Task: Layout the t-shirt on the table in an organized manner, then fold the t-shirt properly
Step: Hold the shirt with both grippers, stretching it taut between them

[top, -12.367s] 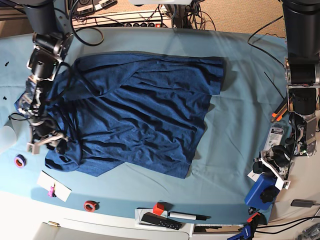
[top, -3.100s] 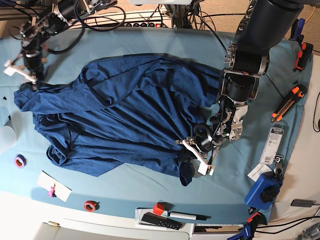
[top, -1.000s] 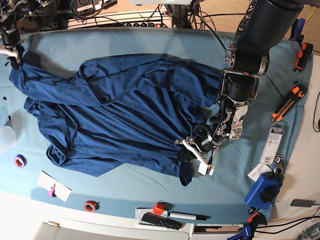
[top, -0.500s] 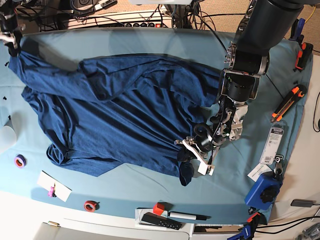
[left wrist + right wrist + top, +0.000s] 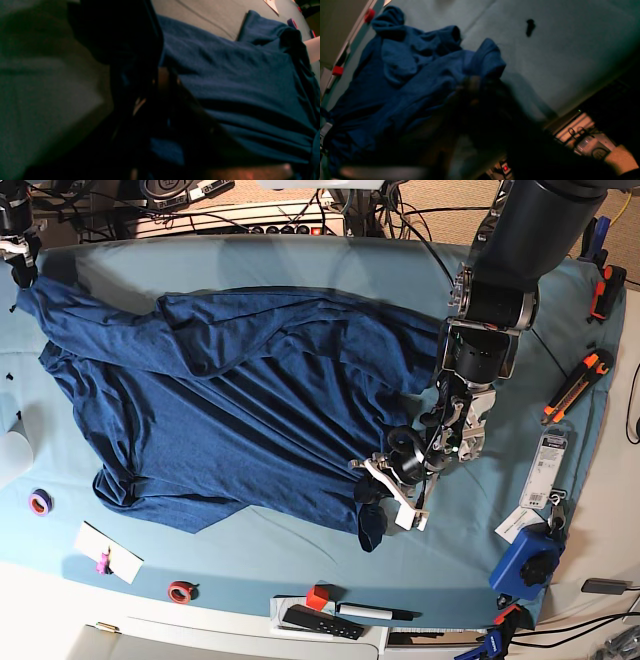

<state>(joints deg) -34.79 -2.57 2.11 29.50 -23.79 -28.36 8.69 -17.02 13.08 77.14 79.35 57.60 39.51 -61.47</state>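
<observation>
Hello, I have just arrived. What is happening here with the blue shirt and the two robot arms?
A two-armed robot is spreading a dark navy t-shirt on the table, which is covered with a teal cloth. The left hand is shut on the shirt's edge at the near right. The right hand is at the far left corner of the shirt, where the fabric is pulled out. The shirt is not flat: it has wrinkles and a fold across the top. Folding has not begun.

Left arm: thick matte-black cylindrical segments, a collar ringed with small screws, black cables along the forearm, white finger plates on the left gripper. Right gripper: black, white-tipped.
</observation>
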